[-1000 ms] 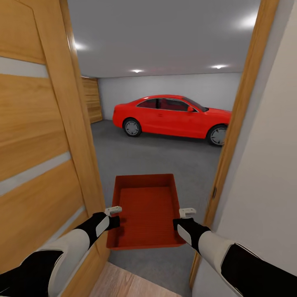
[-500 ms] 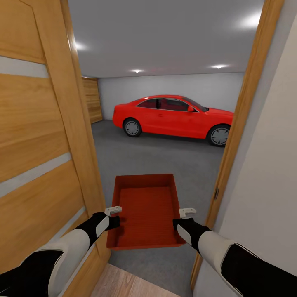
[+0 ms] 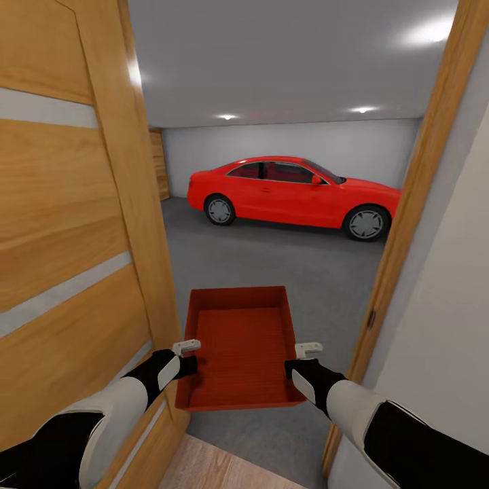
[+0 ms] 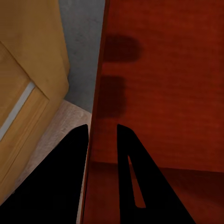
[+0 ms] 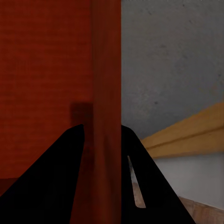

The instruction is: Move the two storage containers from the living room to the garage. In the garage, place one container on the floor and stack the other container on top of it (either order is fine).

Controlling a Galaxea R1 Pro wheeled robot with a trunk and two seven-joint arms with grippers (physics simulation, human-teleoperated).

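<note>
I carry one orange-red storage container in front of me, level and open side up. My left gripper is shut on its left wall, one black finger outside and one inside. On the opposite wall my right gripper is shut the same way. The container hangs in the doorway above the garage's dark grey floor. Only this one container is in view.
An open wooden slatted door stands close on my left, and the wooden door frame with a white wall is close on my right. A red car is parked across the garage's far side. Light wood planks lie at the threshold.
The whole view has shifted slightly left in the doorway: door and frame have moved to the right and more of the car shows. Both grippers hold the container just as before.
</note>
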